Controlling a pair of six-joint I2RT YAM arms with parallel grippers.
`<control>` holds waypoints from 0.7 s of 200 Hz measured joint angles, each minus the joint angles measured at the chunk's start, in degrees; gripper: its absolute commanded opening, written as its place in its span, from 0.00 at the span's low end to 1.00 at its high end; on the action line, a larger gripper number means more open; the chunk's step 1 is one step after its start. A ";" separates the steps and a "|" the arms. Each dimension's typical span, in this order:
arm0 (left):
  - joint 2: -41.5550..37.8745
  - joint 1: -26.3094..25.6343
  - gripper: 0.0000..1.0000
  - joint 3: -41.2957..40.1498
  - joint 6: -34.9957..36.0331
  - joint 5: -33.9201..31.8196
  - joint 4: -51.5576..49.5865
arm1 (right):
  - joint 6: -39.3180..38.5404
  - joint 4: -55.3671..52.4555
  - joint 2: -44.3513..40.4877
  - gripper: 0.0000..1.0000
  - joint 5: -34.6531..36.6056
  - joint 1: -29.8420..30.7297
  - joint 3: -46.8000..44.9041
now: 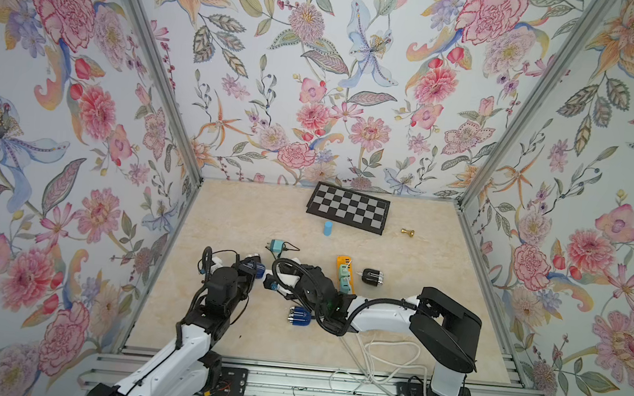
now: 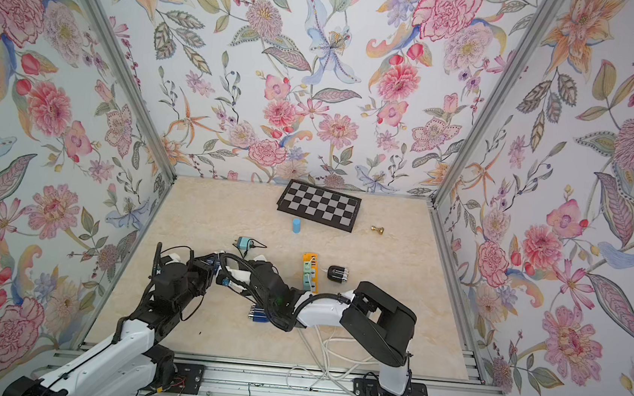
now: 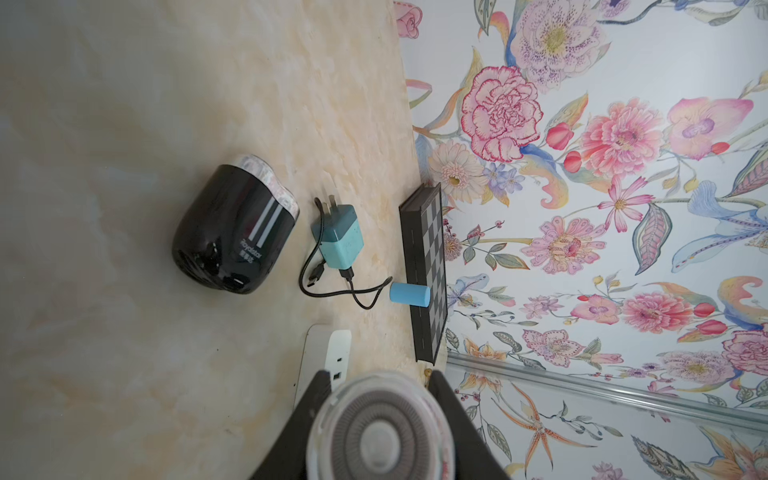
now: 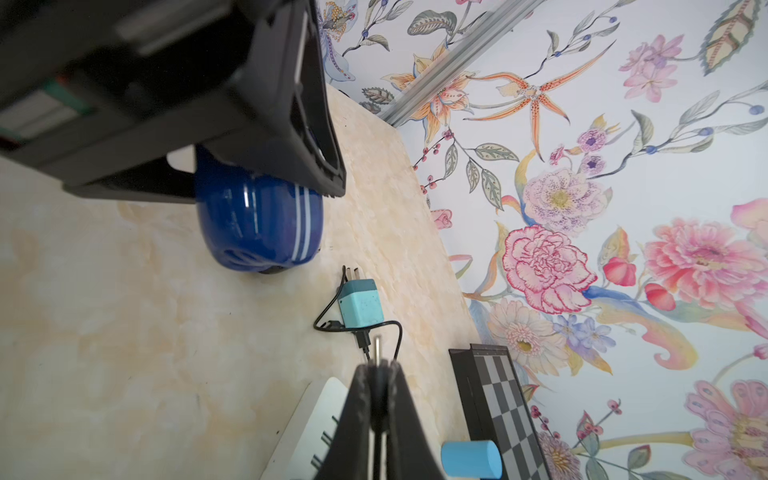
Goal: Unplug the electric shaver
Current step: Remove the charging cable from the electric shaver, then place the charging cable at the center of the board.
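My left gripper (image 3: 379,376) is shut on a blue shaver (image 4: 257,224). The shaver's round foil head (image 3: 380,432) faces the left wrist camera. In a top view it shows at that gripper's tip (image 1: 256,270). My right gripper (image 4: 379,365) is shut just right of it. A thin silver tip (image 4: 376,347) sticks out between its fingertips; I cannot tell what it is. A teal charger (image 3: 338,237) lies loose on the table. The free end of its short black cable (image 3: 316,276) is plugged into nothing. A black shaver (image 3: 235,228) lies beside it.
An orange power strip (image 1: 344,275) holding plugs lies right of the grippers, with a black shaver (image 1: 372,278) beyond it. Another blue shaver (image 1: 299,317) lies under my right arm. A chessboard (image 1: 347,211), blue cylinder (image 1: 327,228) and brass piece (image 1: 407,232) sit at the back. White cables (image 1: 392,354) trail in front.
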 measured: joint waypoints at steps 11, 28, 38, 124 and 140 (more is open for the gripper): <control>2.25 0.74 0.00 -1.09 1.66 1.44 1.70 | 0.74 -0.85 -0.59 0.00 -1.40 -0.42 -0.50; 5.68 1.25 0.00 -1.90 5.01 3.28 3.52 | 1.42 -2.62 -1.64 0.00 -3.93 -0.90 -1.36; 7.06 1.38 0.00 -2.32 6.64 4.35 5.33 | 1.44 -4.04 -1.99 0.00 -5.90 -0.98 -1.46; 12.41 2.89 0.00 -6.86 17.20 7.63 13.55 | 1.20 -14.47 2.05 0.07 -19.80 -0.63 0.83; 14.49 2.89 0.00 -8.07 17.90 7.85 16.13 | 1.49 -17.53 4.68 0.13 -20.59 -0.48 3.98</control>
